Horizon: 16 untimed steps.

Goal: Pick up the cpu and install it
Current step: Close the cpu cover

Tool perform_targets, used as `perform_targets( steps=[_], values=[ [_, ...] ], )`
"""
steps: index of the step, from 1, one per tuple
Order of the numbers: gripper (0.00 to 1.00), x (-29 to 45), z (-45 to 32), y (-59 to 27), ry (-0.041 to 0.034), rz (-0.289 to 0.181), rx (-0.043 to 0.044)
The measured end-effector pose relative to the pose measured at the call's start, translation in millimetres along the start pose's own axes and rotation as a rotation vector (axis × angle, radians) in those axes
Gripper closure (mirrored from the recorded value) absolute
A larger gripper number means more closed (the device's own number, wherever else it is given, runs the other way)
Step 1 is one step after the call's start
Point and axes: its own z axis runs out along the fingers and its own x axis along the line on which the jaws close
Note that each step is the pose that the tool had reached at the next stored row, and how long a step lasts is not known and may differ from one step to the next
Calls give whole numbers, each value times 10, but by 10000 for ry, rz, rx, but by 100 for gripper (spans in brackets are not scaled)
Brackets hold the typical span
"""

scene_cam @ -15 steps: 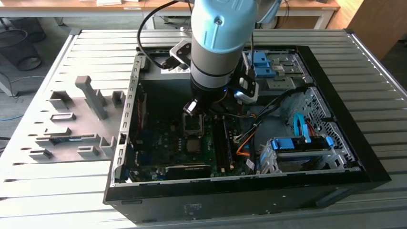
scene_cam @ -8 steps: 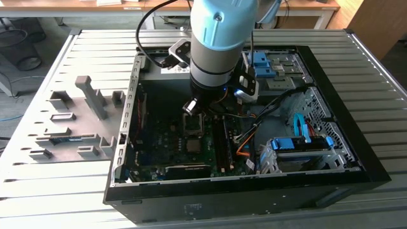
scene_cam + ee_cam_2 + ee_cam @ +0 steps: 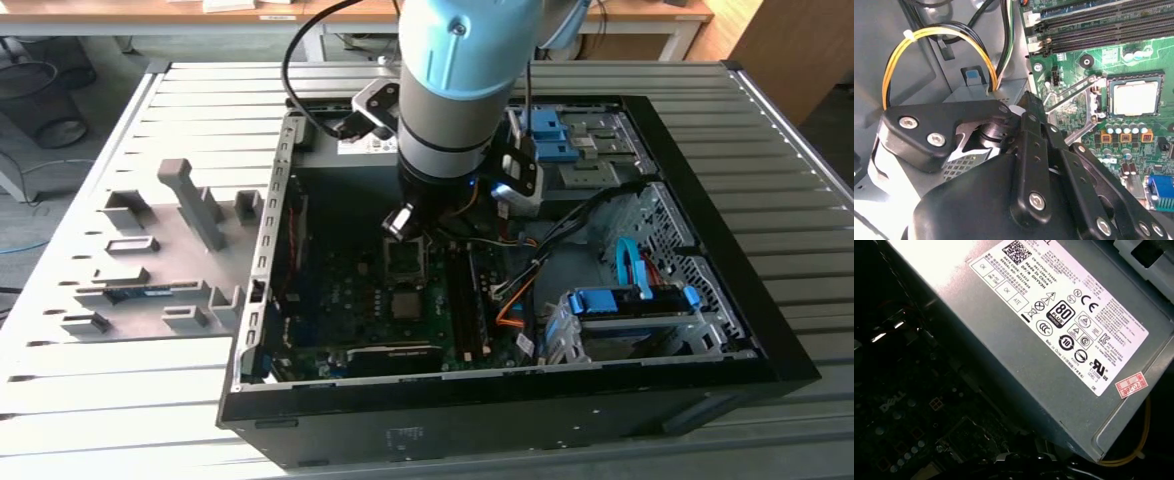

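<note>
The cpu (image 3: 1135, 98) is a pale silver square lying flat inside the socket on the green motherboard (image 3: 1074, 60). The socket's thin metal lever (image 3: 1069, 95) stands raised beside it. In the exterior view the cpu (image 3: 404, 260) sits in the middle of the board inside the open computer case (image 3: 721, 300). My gripper (image 3: 403, 222) hangs just above the socket area, on the side towards the power supply. In the second wrist view the gripper (image 3: 1026, 102) is a black linkage in the foreground, its tip apart from the cpu and nothing visibly in it.
A grey power supply (image 3: 1054, 340) with a white label lies close by the wrist. Yellow and black cables (image 3: 929, 35) loop near it. Black memory slots (image 3: 1094, 25) run along the board. A blue drive cage (image 3: 627, 305) fills the case's right. A grey fixture plate (image 3: 147, 260) lies left.
</note>
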Motion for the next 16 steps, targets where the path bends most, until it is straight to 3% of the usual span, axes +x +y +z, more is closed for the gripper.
perform_targets(
  steps=[16],
  values=[
    [90,4,-55,0,42,-174,-32]
  ],
)
